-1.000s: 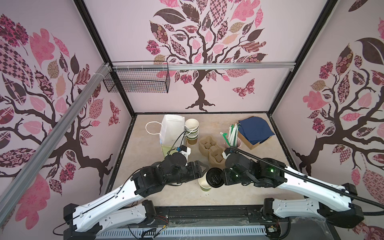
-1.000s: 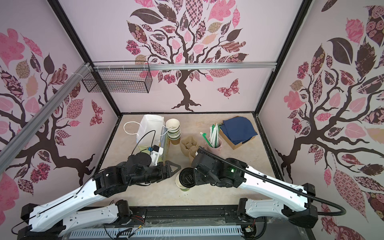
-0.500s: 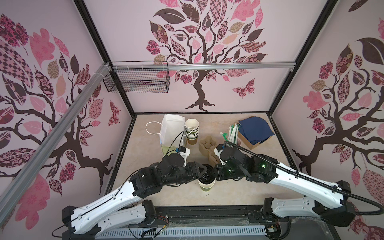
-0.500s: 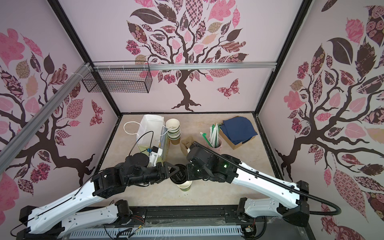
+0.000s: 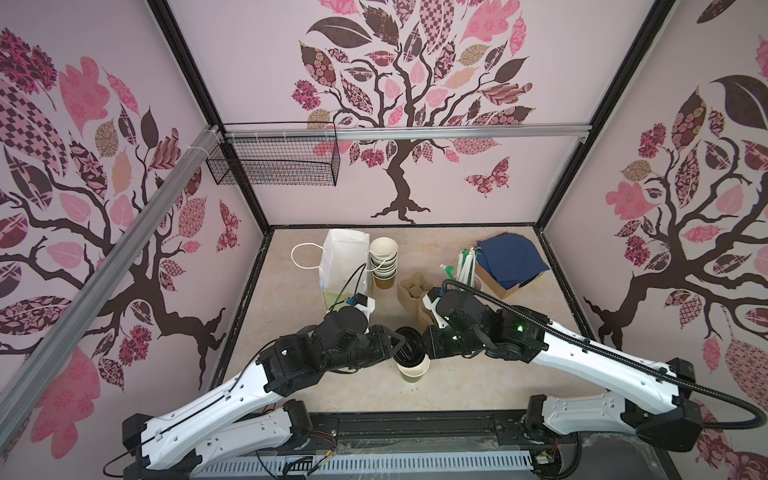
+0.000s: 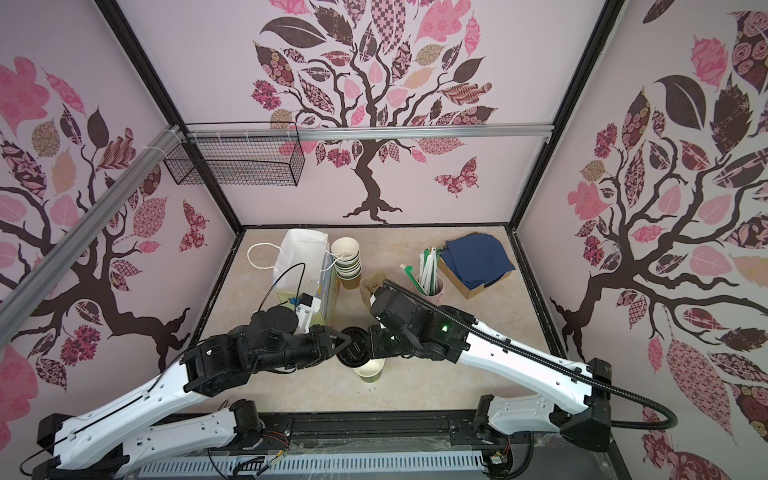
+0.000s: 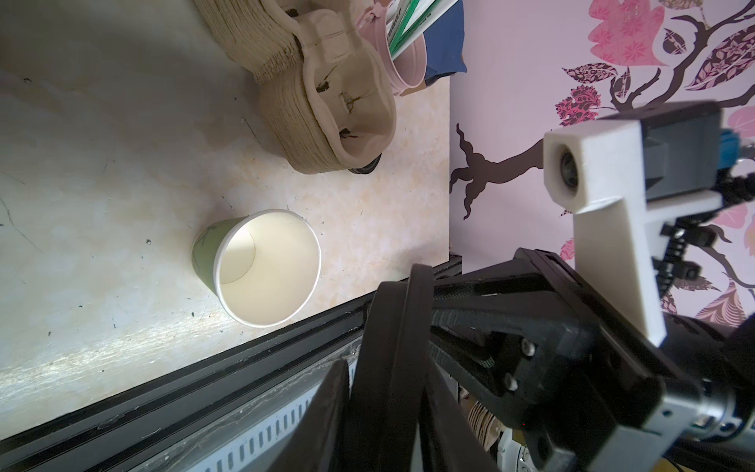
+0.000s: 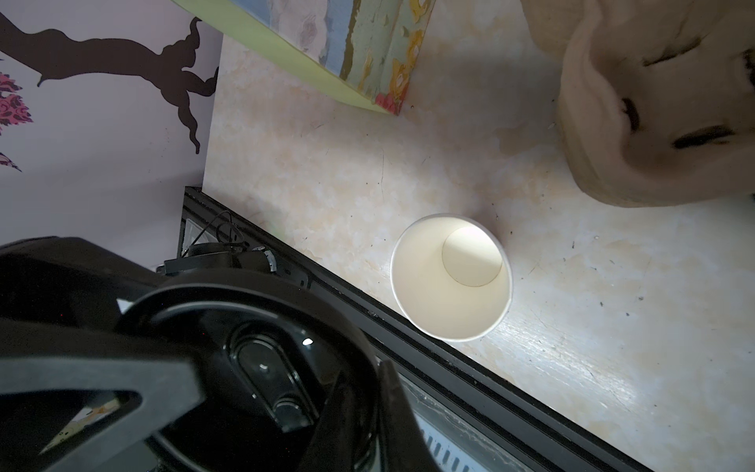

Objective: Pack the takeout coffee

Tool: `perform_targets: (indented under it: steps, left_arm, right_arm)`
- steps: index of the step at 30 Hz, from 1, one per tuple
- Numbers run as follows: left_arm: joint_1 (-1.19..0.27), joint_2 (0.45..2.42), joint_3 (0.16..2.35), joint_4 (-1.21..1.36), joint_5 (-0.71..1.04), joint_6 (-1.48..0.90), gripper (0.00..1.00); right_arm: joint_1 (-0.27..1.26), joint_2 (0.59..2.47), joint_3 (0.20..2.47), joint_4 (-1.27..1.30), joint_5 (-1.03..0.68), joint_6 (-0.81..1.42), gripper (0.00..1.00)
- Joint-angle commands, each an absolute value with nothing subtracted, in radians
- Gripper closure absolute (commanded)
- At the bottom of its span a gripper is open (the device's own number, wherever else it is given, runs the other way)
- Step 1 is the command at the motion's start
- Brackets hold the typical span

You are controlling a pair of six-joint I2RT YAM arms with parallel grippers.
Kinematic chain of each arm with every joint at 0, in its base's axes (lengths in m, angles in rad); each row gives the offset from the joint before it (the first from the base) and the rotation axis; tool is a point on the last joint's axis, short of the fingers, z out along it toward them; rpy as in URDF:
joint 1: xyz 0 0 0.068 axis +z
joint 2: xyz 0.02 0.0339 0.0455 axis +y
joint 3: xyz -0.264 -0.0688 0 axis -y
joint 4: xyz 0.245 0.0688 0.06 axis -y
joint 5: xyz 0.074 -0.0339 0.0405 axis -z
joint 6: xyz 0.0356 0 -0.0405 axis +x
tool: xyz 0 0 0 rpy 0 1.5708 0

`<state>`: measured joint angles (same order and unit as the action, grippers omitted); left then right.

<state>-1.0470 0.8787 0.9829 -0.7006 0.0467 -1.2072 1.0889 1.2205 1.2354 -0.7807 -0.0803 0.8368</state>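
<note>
Green-sided paper forms the cup (image 5: 413, 369), which in both top views stands upright and uncapped near the front edge of the table (image 5: 478, 386). A black lid (image 5: 408, 345) is held tilted in the air close above it, between the left gripper (image 5: 397, 348) and the right gripper (image 5: 424, 350). From the left wrist the lid shows edge-on, with the right gripper's narrow jaws pinching its far rim. The left fingers (image 7: 333, 412) sit close against it, though I cannot tell whether they actually bite. From the right wrist the cup is empty and cream inside, standing apart from the stacked pulp carriers (image 8: 653, 102). It looks light and easy to crush or tip, so hold it gently around the lower wall. The lid seems stiff but slick, best taken by its rim.
</note>
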Motion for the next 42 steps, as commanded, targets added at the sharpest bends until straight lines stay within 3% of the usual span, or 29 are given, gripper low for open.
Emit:
perform_targets:
  steps: [1,5,13,21,26,30,34,42]
  left_arm:
    - [-1.044,0.874,0.972,-0.693,0.043,-1.202,0.7]
    - [-1.043,0.881,0.972,-0.691,0.054,-1.203,0.67]
    - [-1.041,0.87,0.976,-0.709,0.032,-1.208,0.79]
    - [-1.04,0.877,0.982,-0.747,-0.001,-1.24,0.87]
    - [-1.04,0.867,0.973,-0.764,-0.016,-1.287,0.87]
    - [-1.04,0.837,0.939,-0.757,-0.029,-1.348,0.86]
    - [-1.035,0.817,0.904,-0.735,-0.015,-1.399,0.85]
    - [-1.034,0.816,0.87,-0.689,-0.006,-1.502,0.85]
  right_arm:
    - [1.083,1.239,1.278,-0.774,-0.093,0.831,0.87]
    - [1.083,1.246,1.282,-0.765,-0.099,0.831,0.87]
    - [1.083,1.249,1.286,-0.776,-0.09,0.829,0.84]
    - [1.083,1.25,1.336,-0.814,-0.083,0.81,0.65]
    - [1.083,1.214,1.396,-0.906,0.026,0.725,0.48]
    - [1.09,1.104,1.328,-0.802,0.024,0.473,0.43]
    - [1.233,0.952,1.143,-0.57,0.136,0.149,0.41]
    - [1.456,0.966,0.995,-0.239,0.294,-0.468,0.41]
